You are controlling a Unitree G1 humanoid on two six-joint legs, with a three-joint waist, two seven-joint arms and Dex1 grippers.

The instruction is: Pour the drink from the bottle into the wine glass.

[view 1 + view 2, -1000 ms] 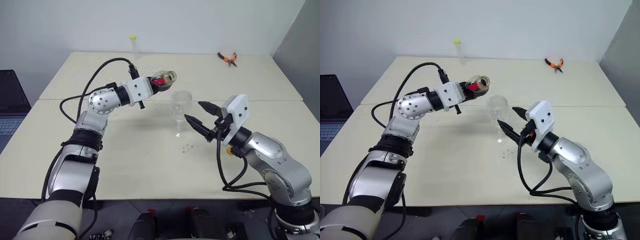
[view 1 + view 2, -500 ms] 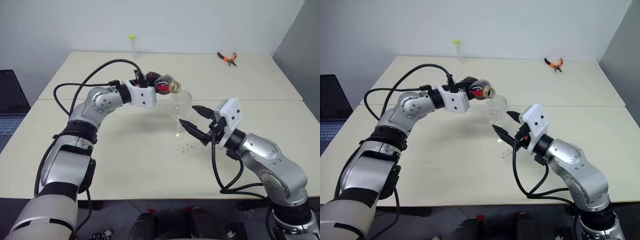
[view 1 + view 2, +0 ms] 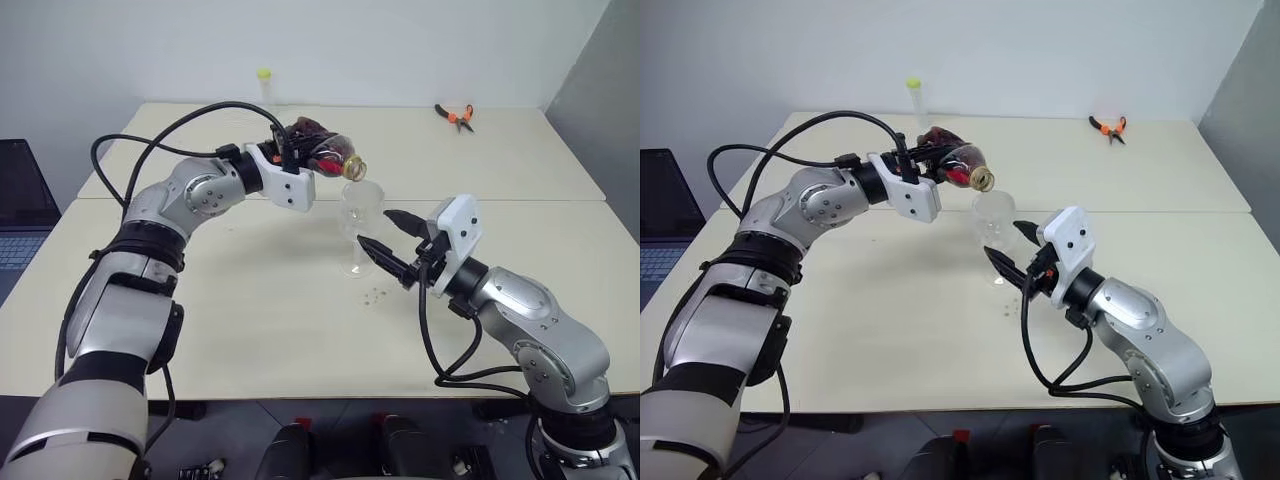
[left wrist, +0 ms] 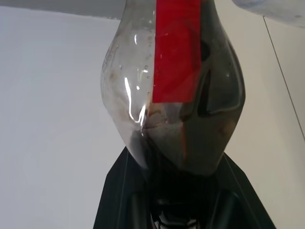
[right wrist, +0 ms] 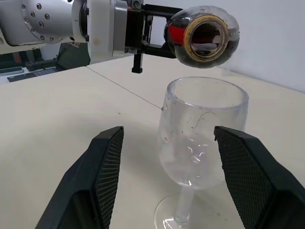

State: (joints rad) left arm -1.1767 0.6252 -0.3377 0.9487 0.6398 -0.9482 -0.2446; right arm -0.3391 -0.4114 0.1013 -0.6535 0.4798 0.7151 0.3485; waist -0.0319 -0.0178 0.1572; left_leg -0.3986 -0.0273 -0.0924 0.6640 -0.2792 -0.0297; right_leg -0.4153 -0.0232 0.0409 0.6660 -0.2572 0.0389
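Now the left pincer [image 3: 300,160] grips the bottle [image 3: 325,155], tipped over the wine glass [image 3: 361,225]; right pincer [image 5: 167,157] open beside it; the glass seemingly empty, tip further

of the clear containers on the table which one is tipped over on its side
The bottle, held tilted in the left gripper with its mouth over the wine glass. The glass and the tube at the back stand upright.
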